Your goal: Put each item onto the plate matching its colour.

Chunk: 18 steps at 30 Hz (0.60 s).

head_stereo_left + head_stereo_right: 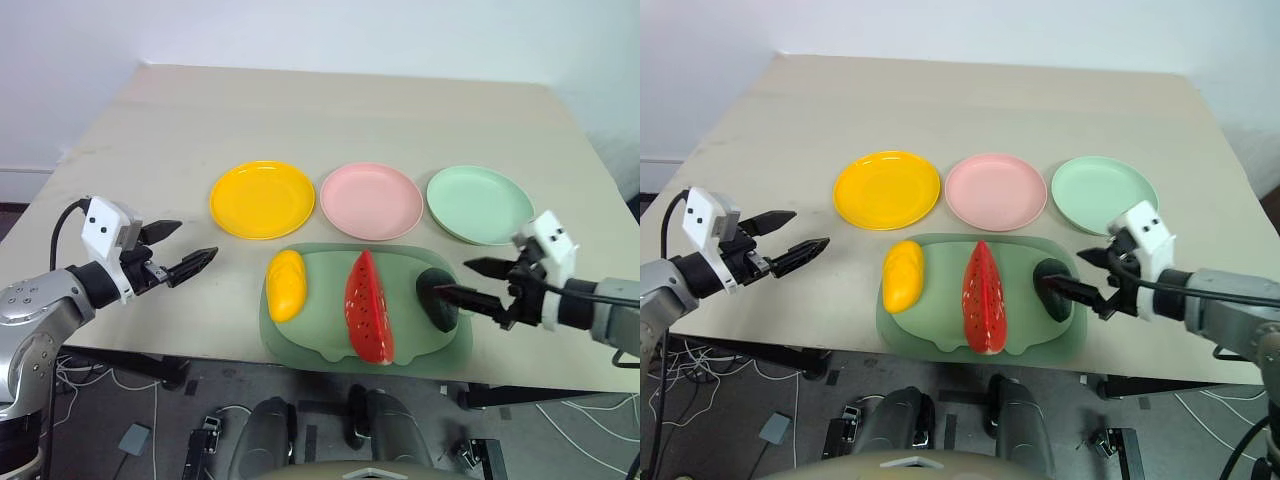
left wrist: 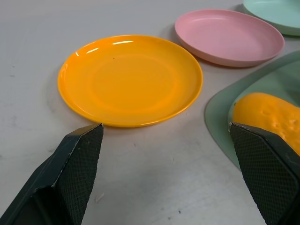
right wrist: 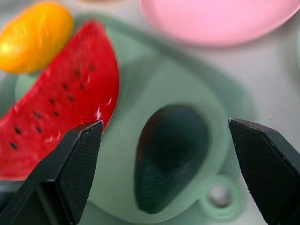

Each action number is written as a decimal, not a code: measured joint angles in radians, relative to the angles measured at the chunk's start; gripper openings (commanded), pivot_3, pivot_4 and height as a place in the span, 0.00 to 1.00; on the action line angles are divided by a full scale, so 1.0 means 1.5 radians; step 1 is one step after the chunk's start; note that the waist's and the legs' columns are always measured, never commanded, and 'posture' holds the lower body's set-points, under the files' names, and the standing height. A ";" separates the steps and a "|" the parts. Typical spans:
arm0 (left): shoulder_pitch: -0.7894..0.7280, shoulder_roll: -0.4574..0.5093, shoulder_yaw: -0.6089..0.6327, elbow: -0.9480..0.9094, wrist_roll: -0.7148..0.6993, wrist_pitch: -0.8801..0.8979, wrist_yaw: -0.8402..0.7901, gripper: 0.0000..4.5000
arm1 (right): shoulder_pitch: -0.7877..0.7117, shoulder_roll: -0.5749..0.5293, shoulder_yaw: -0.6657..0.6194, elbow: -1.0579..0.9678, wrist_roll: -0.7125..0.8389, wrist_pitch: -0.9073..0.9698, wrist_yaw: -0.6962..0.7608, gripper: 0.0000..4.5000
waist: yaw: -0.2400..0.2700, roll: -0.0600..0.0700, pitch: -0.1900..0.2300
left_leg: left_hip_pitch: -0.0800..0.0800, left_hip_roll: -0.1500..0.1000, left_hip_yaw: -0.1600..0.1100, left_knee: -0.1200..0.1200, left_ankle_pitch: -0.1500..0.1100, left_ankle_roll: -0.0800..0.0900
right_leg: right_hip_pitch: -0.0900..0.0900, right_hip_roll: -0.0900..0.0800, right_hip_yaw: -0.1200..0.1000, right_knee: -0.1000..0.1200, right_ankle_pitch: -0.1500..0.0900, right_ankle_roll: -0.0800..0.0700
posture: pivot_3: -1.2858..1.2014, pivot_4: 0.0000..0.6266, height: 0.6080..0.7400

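Left eye view is showing the tray point(image 1: 300, 345) holding mango point(image 1: 286, 284), watermelon point(image 1: 368, 306) and avocado point(image 1: 438, 297). The right gripper point(image 1: 468, 283) is hovering spread beside the avocado; the left gripper point(image 1: 185, 250) is waiting released, left of the tray. Behind the tray are lying yellow plate point(image 1: 262, 199), pink plate point(image 1: 371, 200), green plate point(image 1: 479, 204).

No readable text, label, brand, number or sign appears on anything.

Three plates point(image 1: 372, 200) in a row across the table point(image 1: 330, 110); before them a tray point(image 1: 325, 335) bearing mango point(image 1: 286, 285), watermelon point(image 1: 367, 307), avocado point(image 1: 440, 298), left to right.
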 measured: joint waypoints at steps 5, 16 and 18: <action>0.001 -0.010 -0.005 -0.008 -0.003 0.007 0.010 1.00 | -0.012 0.031 0.023 0.000 0.013 0.047 -0.072 1.00 | 0.000 0.000 0.000 | 0.000 0.000 0.000 0.000 0.000 0.000 | 0.000 0.000 0.000 0.000 0.000 0.000 | 0.52 0.24 1.00; 0.002 -0.020 -0.016 -0.019 -0.004 0.011 0.025 1.00 | -0.011 0.049 0.133 0.001 -0.066 0.032 -0.132 1.00 | 0.000 0.000 0.000 | 0.000 0.000 0.000 0.000 0.000 0.000 | 0.000 0.000 0.000 0.000 0.000 0.000 | 0.52 0.24 1.00; 0.002 -0.020 -0.016 -0.019 -0.005 0.011 0.025 1.00 | -0.012 0.066 0.149 0.007 -0.087 0.017 -0.138 0.91 | -0.001 0.000 0.000 | 0.000 0.000 0.000 0.000 0.000 0.000 | 0.000 0.000 0.000 0.000 0.000 0.000 | 0.52 0.24 1.00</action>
